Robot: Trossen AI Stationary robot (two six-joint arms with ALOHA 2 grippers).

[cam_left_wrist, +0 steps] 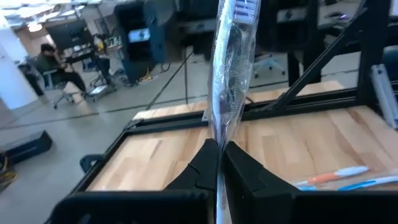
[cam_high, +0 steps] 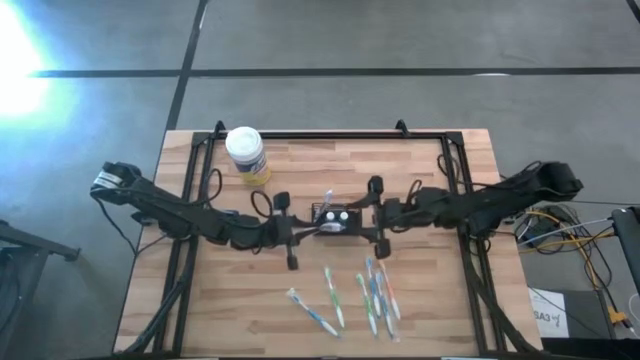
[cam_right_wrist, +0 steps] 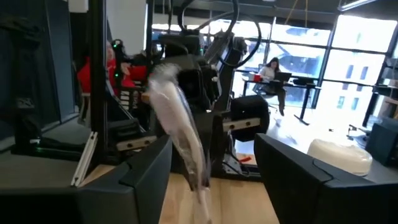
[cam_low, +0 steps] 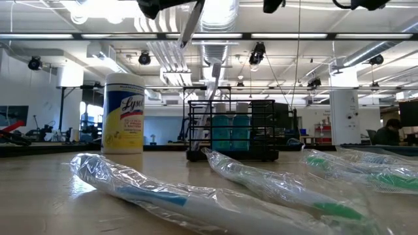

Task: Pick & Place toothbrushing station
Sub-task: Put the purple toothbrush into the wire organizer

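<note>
The black holder (cam_high: 333, 219) stands mid-table, between both grippers. The left gripper (cam_left_wrist: 217, 163) pinches a wrapped toothbrush (cam_left_wrist: 229, 74) above it — the right gripper (cam_right_wrist: 211, 165) is spread wide, holding nothing. More brushes (cam_high: 372, 290) lie nearby.

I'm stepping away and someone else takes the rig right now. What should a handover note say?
Left gripper: shut on a wrapped toothbrush, held up over the table.
Right gripper: open, facing that same toothbrush, not gripping it.
Black holder: mid-table between the arms, with a toothbrush standing in it.
Done: at least one brush in the holder.
Left: place the held brush; several wrapped toothbrushes lie on the table nearer the front edge.
Wipes jar stands at the back.
</note>
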